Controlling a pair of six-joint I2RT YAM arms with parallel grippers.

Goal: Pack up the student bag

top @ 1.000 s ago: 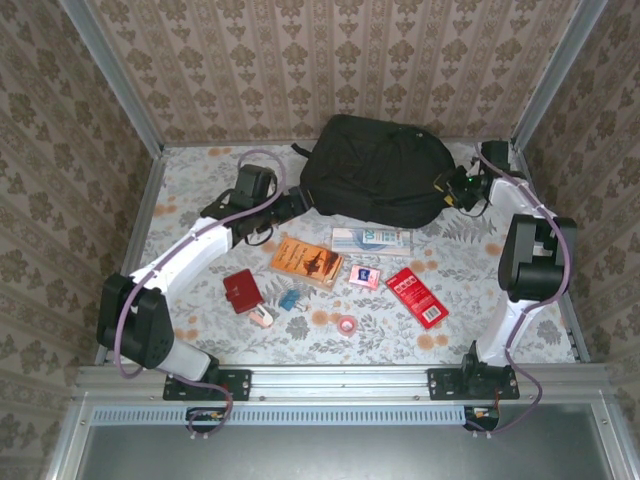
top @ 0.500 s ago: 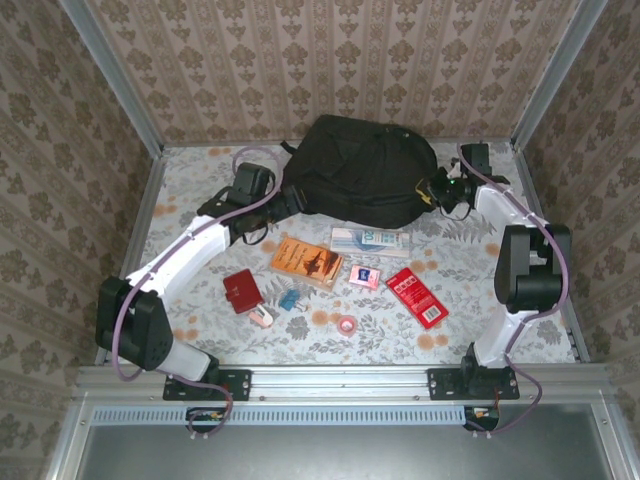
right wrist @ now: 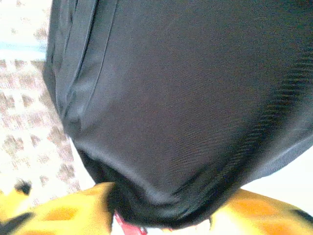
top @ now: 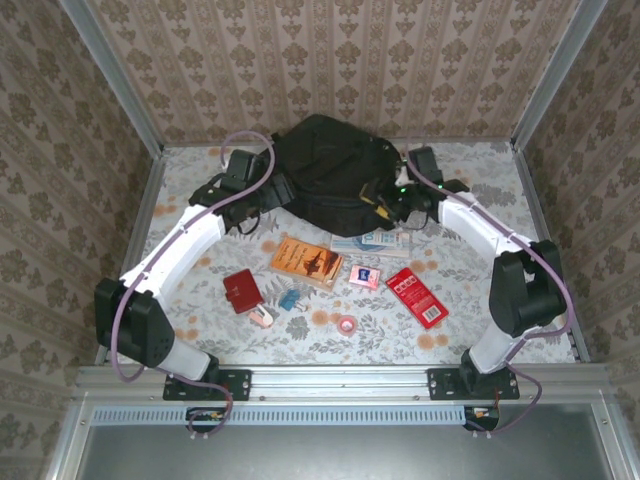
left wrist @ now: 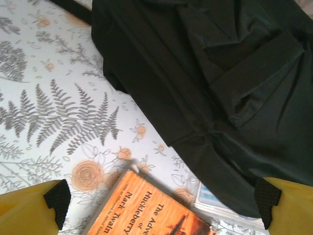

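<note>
The student bag [top: 335, 172] is matt woven cloth, the tablecloth [top: 470, 290] smooth and printed.

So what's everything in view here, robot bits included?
bag: one, black, far middle
book: one, orange, just in front of the bag
packet: one, white and blue, right of the book, at the bag's edge
pink pack: one, pink, in front of the packet
red pack: one, red, right of the pink pack
box: one, dark red, left of the book
blue bit: one, blue, in front of the book
pale bit: one, pinkish, beside the blue bit
ring: one, pink, near middle
table: one, floral, under everything
left pincer: one, yellow, open, over book and bag
right pincer: one, yellow, bag fabric between its tips, grip unclear
</note>
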